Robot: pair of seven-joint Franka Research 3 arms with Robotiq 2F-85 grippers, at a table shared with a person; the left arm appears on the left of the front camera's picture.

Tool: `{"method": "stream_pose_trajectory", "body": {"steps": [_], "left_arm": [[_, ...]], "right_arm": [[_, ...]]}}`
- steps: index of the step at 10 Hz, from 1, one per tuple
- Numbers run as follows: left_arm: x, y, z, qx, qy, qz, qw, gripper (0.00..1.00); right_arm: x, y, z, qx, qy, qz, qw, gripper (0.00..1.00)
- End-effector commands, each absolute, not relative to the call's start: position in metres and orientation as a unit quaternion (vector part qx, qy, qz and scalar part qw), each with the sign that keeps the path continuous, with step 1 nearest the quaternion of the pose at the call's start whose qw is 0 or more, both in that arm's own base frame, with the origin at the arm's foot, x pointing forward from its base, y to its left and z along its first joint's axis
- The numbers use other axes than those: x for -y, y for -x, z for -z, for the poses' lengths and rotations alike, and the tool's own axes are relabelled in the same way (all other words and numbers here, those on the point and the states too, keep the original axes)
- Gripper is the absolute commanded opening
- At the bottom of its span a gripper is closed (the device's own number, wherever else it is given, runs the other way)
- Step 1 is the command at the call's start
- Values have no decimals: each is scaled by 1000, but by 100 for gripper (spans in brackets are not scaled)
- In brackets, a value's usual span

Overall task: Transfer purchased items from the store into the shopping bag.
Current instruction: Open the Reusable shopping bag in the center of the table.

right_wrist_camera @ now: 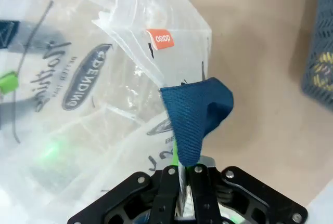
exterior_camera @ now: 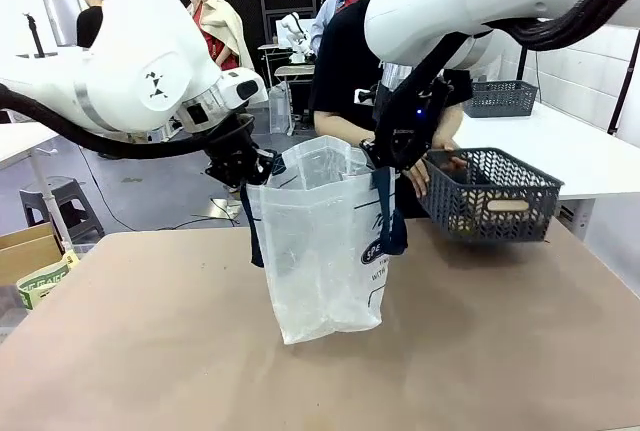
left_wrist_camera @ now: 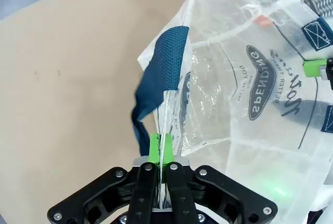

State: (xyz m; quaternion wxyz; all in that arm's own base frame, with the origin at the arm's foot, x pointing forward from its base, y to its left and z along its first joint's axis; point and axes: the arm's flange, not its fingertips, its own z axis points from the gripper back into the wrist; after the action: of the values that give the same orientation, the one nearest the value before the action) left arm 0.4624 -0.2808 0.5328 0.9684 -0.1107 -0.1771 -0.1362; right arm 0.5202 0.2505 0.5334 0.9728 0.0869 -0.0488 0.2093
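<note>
The clear shopping bag (exterior_camera: 320, 241) with navy straps and lettering stands upright in the middle of the table, its mouth held open between my two grippers. My left gripper (exterior_camera: 260, 168) is shut on the bag's left rim, its green pads (left_wrist_camera: 155, 148) pinching the plastic beside a navy strap (left_wrist_camera: 161, 73). On the opposite rim my right gripper (exterior_camera: 386, 156) is shut (right_wrist_camera: 182, 174), under a folded navy strap (right_wrist_camera: 195, 112). A person's hand (exterior_camera: 418, 176) holds the dark grey lattice basket (exterior_camera: 490, 196) just right of the bag. A brown pack (exterior_camera: 508, 205) shows through its handle slot, and yellow bits (right_wrist_camera: 325, 57) through its lattice.
The brown table (exterior_camera: 150, 351) has free room in front of and to the left of the bag. A second grey basket (exterior_camera: 500, 98) sits on a white table at the back right. A cardboard box (exterior_camera: 28, 251) and a stool (exterior_camera: 60, 196) stand off the left edge.
</note>
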Motion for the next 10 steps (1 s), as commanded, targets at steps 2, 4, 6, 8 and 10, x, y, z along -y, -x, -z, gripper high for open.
{"method": "stream_pose_trajectory", "body": {"steps": [2,4,6,8,10], "left_arm": [[268,-448,-533,199,84,117,969,0],[274,-452,-523,196,47,155,967,0],[279,-456,-517,189,43,172,966,0],[281,-458,-515,200,42,187,961,0],[281,-454,-514,183,47,178,966,0]], "right_arm": [[-236,-497,-528,77,-38,-213,973,0],[-225,-494,-522,99,-34,-228,968,0],[-223,-490,-519,110,-37,-238,964,0],[-219,-490,-516,110,-26,-251,961,0],[-223,-490,-512,118,-34,-270,955,0]]}}
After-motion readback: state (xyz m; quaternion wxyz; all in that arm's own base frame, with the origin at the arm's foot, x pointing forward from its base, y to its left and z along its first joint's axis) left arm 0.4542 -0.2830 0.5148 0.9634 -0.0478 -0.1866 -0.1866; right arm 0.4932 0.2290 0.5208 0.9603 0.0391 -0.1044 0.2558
